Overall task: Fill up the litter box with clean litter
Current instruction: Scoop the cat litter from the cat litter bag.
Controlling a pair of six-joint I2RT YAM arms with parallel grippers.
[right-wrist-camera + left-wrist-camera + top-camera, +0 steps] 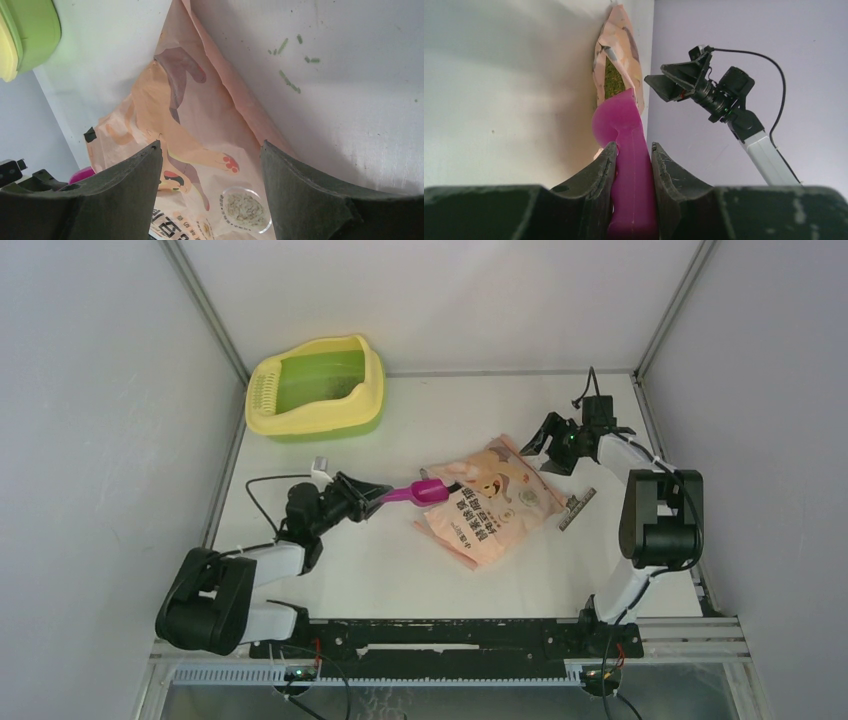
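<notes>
Table, white surface. The litter box (315,390) is set at the far left corner, against the back wall, grille end to the left. Its green basin is seen from above; some greenish granules lie in it.

A flat pink-orange printed bag (490,500) is laid near the table's middle, well apart from the box. Its mouth is seen open in the left wrist view, and clean litter (613,80) is made out inside as greenish granules. A few green pellets (290,82) are scattered on the bare table beside the bag.

The left gripper (365,498) is clamped on the handle of a magenta scoop (420,492); both fingers (599,175) are pressed against the handle's sides. The scoop's bowl is held at the bag's mouth, pointing to the right.

The right gripper (548,445) is held over the bag's far right end, jaws spread wide, nothing pinched between them. Whether its fingertips touch the bag cannot be told.

A small grey strip (577,508) is left on the table just to the right of the bag.
</notes>
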